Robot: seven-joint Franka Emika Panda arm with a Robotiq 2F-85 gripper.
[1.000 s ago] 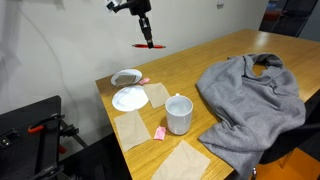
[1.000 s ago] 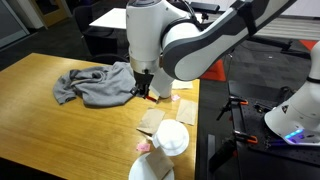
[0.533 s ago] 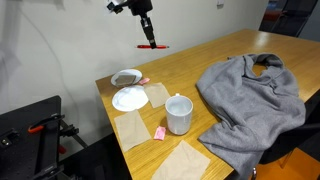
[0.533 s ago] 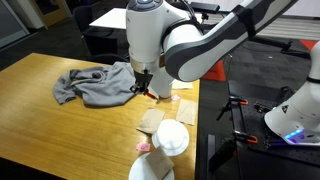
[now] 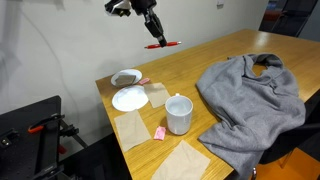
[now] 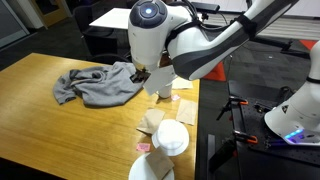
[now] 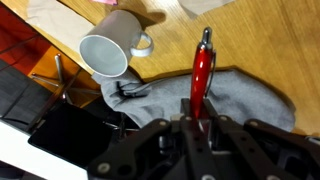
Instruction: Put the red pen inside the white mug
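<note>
1. Table (image 5: 205, 55): wooden, and bears every loose item. It shows in both exterior views.
2. Arm (image 6: 150, 40): white and bulky. It stands above the table and fills the middle of an exterior view.
3. Cloth (image 5: 250, 95): a grey garment, crumpled over the right part of the table, close to the mug on its right.
4. Napkins (image 5: 131, 128): brown paper squares lying flat at the near left corner, around the mug.
5. Plate (image 5: 129, 98): white and flat, left of the mug and apart from it. A second plate (image 5: 126, 77) sits just behind it.
6. Mug (image 5: 179, 113): white, upright, mouth open, close to the near edge between plate and cloth. The wrist view shows it at upper left (image 7: 105, 50) with nothing seen inside.
7. Gripper (image 5: 154, 39): high over the far left of the table, well apart from the mug. In the wrist view the fingers (image 7: 186, 128) press against the pen's middle with no gap.
8. Pen (image 5: 165, 44): red, clamped in the gripper, held in the air roughly level. It juts to the left and right and touches nothing else.
9. Pink block (image 5: 160, 132): on the table just beside the mug's near left.
</note>
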